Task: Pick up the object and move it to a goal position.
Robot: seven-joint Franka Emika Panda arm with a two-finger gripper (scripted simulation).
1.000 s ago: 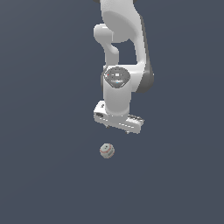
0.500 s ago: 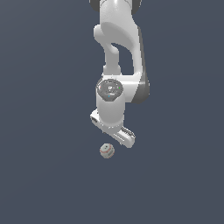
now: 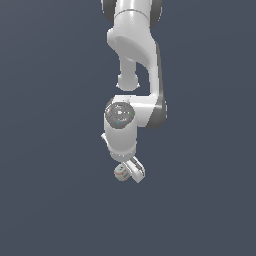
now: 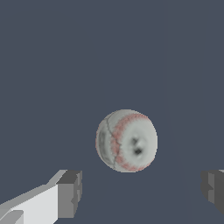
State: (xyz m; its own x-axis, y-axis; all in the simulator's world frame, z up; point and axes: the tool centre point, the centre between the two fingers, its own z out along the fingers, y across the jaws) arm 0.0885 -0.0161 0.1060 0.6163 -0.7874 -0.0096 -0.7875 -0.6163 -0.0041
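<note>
**Mia:** Where is the ball (image 4: 126, 140)?

**Sam:** It sits on the flat gray floor (image 4: 109, 52), right under the robot's gripper (image 4: 141, 192). In the wrist view it lies in the gap between the two fingers (image 4: 70, 194), a bit nearer to one of them. In the exterior view the gripper (image 3: 131, 170) is down low, and the ball (image 3: 120, 173) peeks out just beside it.

**Mia:** Is the ball grabbed yet?

**Sam:** No. The fingers are spread wide apart and touch nothing.

**Mia:** So how should it do this part well?

**Sam:** I think it should go down until the fingers are on both sides of the ball's middle. Then it should squeeze slowly. A round ball can roll or pop out if it is pinched off to one side.
</note>
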